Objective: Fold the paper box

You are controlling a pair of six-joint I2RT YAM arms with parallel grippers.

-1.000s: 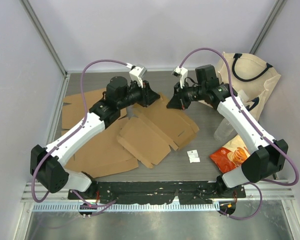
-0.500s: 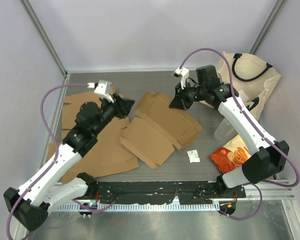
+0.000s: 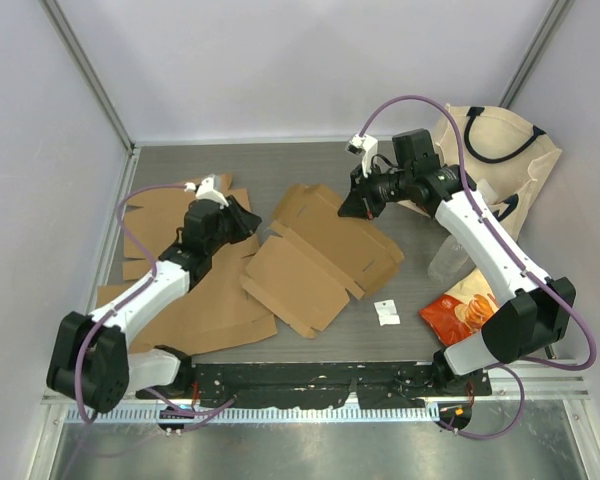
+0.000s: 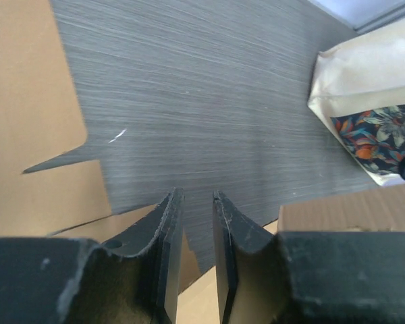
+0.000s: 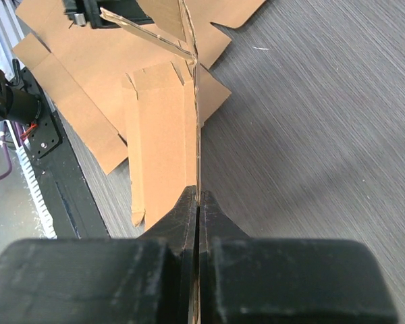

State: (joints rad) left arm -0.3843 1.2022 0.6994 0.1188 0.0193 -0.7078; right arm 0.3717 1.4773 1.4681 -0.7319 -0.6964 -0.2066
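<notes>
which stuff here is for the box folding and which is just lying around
Job: box blank; right tool, shut on its edge; left tool, open.
Lying about: spare cardboard; tote bag; snack packet; paper scrap.

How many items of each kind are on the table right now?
Cardboard blanks: 3 (centre blank, far-left blank, near-left blank; more may lie hidden in the stack)
Cloth bag: 1
Orange snack packet: 1
White paper slip: 1
Clear plastic item: 1
Total: 7
</notes>
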